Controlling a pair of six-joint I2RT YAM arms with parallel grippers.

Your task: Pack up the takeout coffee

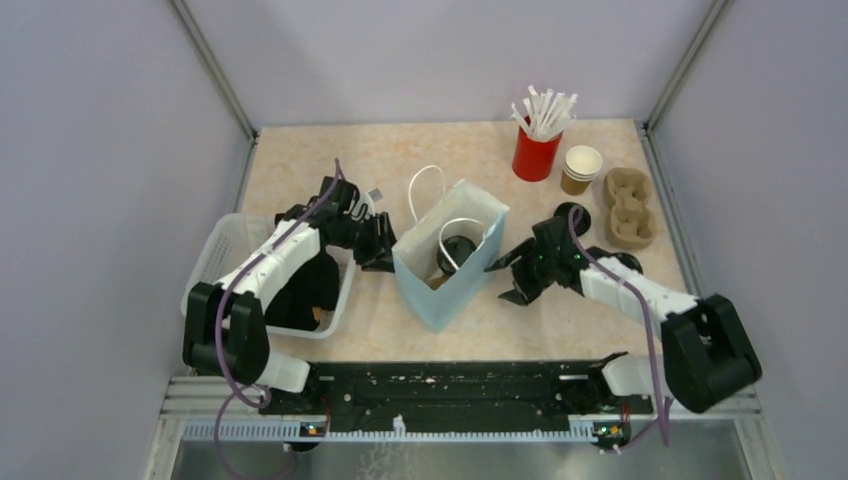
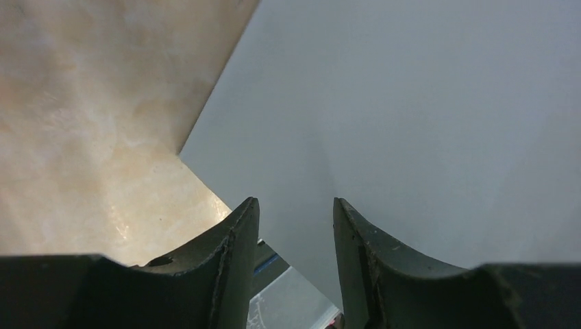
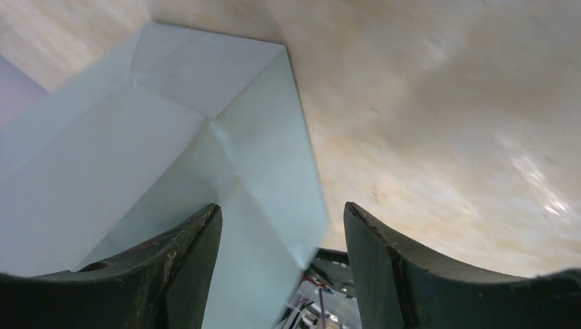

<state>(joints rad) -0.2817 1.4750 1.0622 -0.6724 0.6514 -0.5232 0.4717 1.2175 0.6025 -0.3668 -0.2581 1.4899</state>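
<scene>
The pale blue bag point(image 1: 440, 290) is flanked by both inward-reaching arms. The left gripper point(image 1: 385, 256) and right gripper point(image 1: 505, 281) are held beside its walls, jaws apart.

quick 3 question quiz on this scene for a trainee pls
1. True or false: a black-lidded cup sits inside the pale blue bag.
2. The white straws stand in: A) a red cup B) a green cup C) a glass jar.
3. Which gripper is nearer the white basket?
Key: 1 true; 2 A; 3 the left gripper.
</scene>
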